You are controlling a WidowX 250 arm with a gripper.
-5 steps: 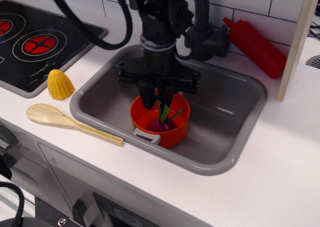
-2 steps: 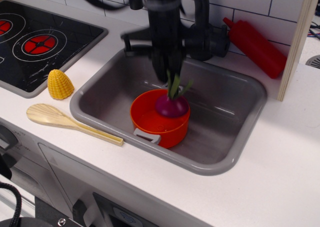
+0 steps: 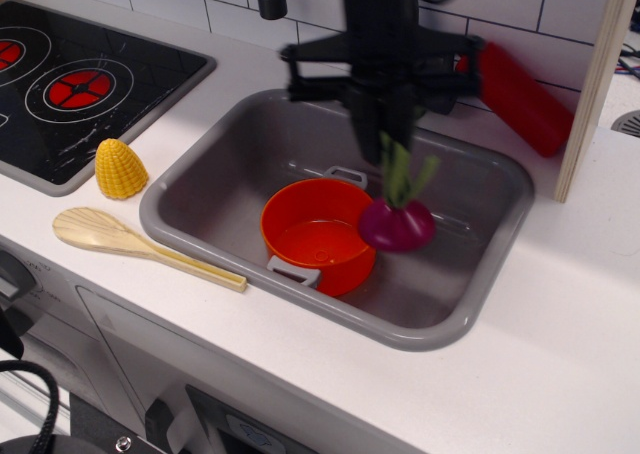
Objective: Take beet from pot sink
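The beet [image 3: 397,223], a magenta bulb with green leaves, hangs by its leaves from my gripper [image 3: 386,146], which is shut on them. It is in the air over the right part of the grey sink [image 3: 470,309], just right of the orange-red pot [image 3: 315,236]. The pot stands in the middle of the sink with nothing in it, its grey handles at front and back. The gripper and arm are blurred by motion.
A yellow corn cob [image 3: 120,168] and a wooden spoon [image 3: 140,246] lie on the white counter left of the sink. A black stovetop [image 3: 70,84] is at the far left. A red bottle [image 3: 523,96] lies behind the sink. A wooden post [image 3: 597,84] stands at right.
My gripper closed on the beet's leaves inside the pot, lifted the beet out, and carried it up and to the right, clear of the pot.
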